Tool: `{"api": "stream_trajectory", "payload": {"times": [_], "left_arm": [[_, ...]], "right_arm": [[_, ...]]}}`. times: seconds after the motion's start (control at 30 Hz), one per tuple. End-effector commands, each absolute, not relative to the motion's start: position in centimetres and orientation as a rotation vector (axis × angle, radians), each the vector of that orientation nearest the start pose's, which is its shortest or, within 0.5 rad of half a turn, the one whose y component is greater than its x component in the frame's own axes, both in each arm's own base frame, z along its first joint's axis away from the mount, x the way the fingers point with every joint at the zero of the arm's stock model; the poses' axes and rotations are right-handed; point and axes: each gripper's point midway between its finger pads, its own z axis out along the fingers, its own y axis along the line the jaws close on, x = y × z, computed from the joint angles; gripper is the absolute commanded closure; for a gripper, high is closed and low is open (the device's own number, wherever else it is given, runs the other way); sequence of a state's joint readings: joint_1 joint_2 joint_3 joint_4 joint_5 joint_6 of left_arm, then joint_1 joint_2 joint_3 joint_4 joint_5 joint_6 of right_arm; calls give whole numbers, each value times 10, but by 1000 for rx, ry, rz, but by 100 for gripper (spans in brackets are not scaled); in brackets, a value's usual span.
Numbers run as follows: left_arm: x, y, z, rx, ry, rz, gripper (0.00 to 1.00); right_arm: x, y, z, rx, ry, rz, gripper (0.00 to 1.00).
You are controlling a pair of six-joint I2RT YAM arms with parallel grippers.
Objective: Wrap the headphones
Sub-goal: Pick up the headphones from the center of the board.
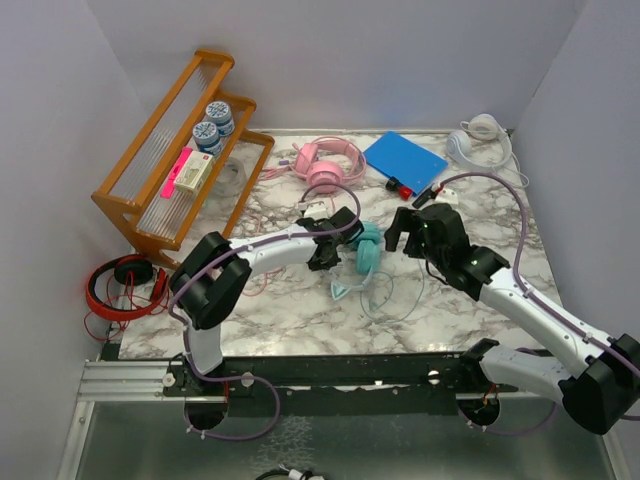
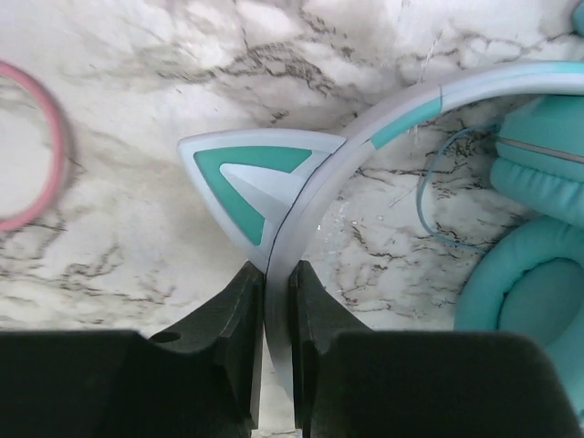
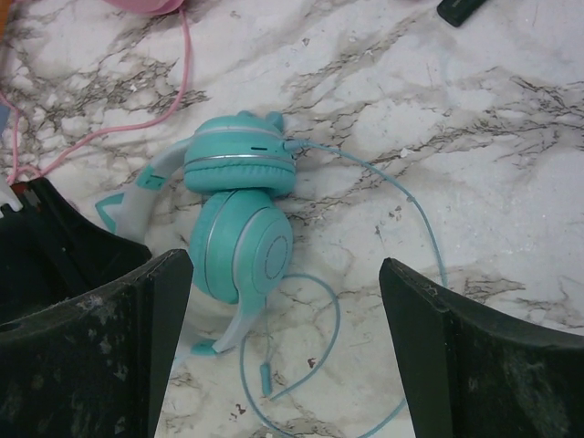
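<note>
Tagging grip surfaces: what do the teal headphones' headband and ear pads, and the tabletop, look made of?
Headband: hard plastic, smooth satin finish, crisp moulded edges. Ear pads: soft padding under faux leather, probably; puffy, faint sheen. Tabletop: marble pattern, grey veins; stone or printed laminate, unclear.

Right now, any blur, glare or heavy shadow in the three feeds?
Top external: even light, sharp, soft shadows only, no glare on the table. Left wrist: cat ear and headband crisp; the left pincer's near-black fingers are soft, with detail lost. Right wrist: teal headphones in focus; the right pincer's fingers are dark and grainy at the bottom.
</note>
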State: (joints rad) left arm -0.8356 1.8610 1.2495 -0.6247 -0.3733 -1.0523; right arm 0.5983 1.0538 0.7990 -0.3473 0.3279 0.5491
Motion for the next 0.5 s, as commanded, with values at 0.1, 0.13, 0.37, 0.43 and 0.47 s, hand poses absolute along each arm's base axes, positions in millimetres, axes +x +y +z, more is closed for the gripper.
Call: {"api": "stream_trajectory", "payload": {"times": [0.1, 0.13, 0.37, 0.43, 0.47], "left_arm": [[319, -236, 118, -174, 2338, 64, 88], [321, -233, 125, -166, 2316, 77, 88], [321, -223, 159, -211, 2194, 58, 89], [320, -224, 166, -223, 2162, 32, 89], [320, -225, 169, -224, 2153, 23, 89]], "right_arm": [[273, 203, 184, -126, 2161, 605, 4], [273, 206, 184, -130, 2171, 619, 4], [288, 213, 179, 104, 2285, 609, 4], [291, 226, 181, 142, 2259, 703, 1], [292, 231, 183, 157, 2242, 740, 0]]}}
